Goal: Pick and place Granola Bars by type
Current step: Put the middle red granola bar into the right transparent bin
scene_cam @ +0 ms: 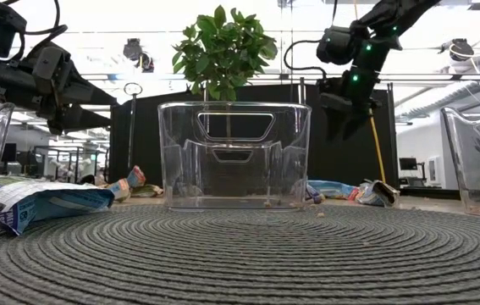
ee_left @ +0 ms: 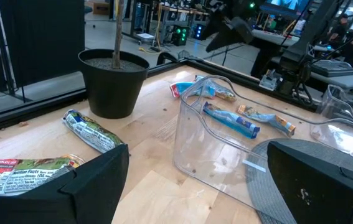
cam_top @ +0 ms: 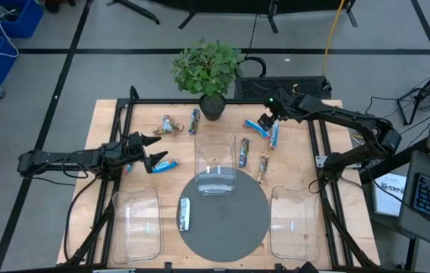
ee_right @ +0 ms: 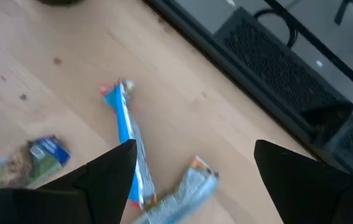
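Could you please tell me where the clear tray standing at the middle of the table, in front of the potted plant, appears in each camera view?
High view: the middle clear tray sits centre, its near end on the round grey mat.
Low view: centre, upright on the mat.
Left wrist view: centre-right, beside the black pot.
Right wrist view: not in it.
Shared landmark: the potted plant just behind the tray.
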